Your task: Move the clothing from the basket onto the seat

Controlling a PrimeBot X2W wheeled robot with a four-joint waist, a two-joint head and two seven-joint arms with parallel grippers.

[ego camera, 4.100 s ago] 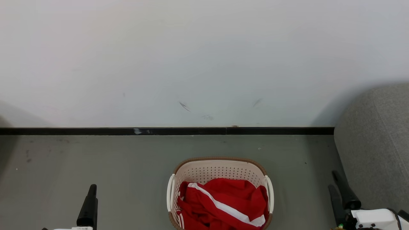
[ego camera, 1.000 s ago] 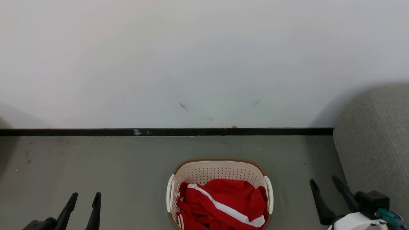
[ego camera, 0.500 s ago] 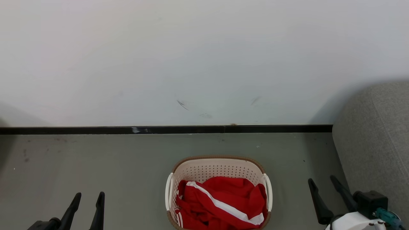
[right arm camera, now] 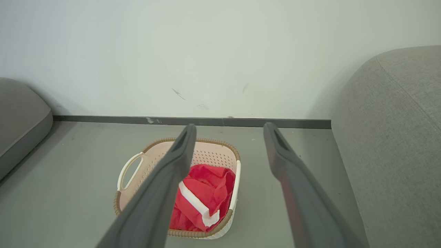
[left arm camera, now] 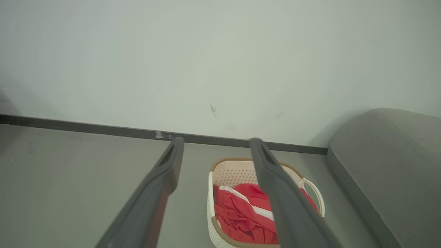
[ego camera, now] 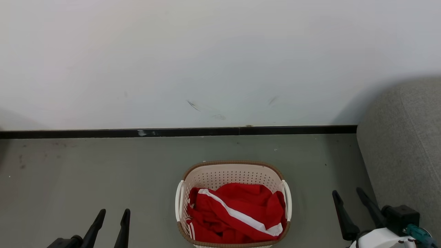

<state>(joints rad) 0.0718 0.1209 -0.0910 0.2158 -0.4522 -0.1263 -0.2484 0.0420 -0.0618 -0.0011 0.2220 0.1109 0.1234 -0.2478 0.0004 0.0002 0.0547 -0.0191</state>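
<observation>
At seven o'clock in the head view the left gripper [ego camera: 114, 212] hangs over bare floor [ego camera: 86, 172]. Its two dark fingers are spread apart with nothing between them, well apart from the load, and it is drifting right towards the basket.

At six o'clock the basket [ego camera: 234, 163] stands upright on the floor. The clothing [ego camera: 237, 213] lies heaped inside it, red folds crossed by a white stripe, sitting below the rim. None of it is out yet, so I judge the task to be at its very start.

At five o'clock the right gripper [ego camera: 347, 192] also has its fingers spread and empty. It sits between the basket and the seat [ego camera: 403, 155], which fills three to four o'clock just beside it. That arm seems the handier one for a short carry.

The floor is dull grey-green and scuffed in places. A black skirting strip [ego camera: 193, 132] runs along a pale wall [ego camera: 206, 51] bearing faint marks. The right wrist view shows a second grey cushion [right arm camera: 17, 117] at nine o'clock.
</observation>
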